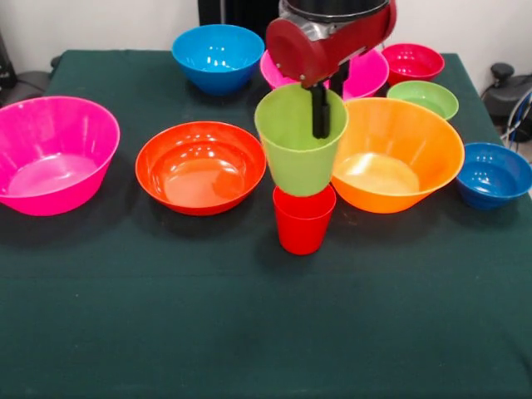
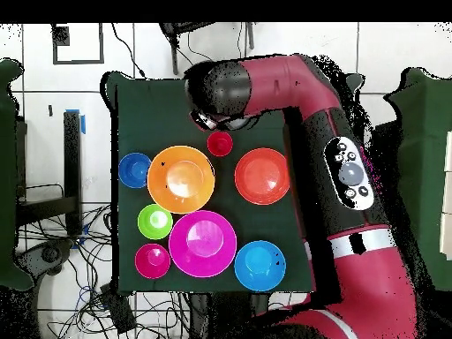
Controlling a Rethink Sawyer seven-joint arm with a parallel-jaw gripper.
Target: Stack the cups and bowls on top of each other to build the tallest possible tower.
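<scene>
In the front view, at centre, a smooth tapered green cup (image 1: 300, 151) is held clamped at its rim by the gripper (image 1: 320, 112), one black finger inside the cup, nearer the camera than a glossy red cup (image 1: 303, 219) standing on the dark green table (image 1: 249, 332). A wide orange bowl (image 1: 399, 154) sits just right.

In the overhead view, the red cup (image 2: 220, 142) is seen upper centre, beside the round orange bowl (image 2: 180, 178).

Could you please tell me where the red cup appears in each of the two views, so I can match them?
Front view: the red cup stands at centre, in the picture just below the lime green cup.
Overhead view: the red cup sits upper centre, beside the arm's end.
Shared landmark: the big orange bowl next to it.
</scene>
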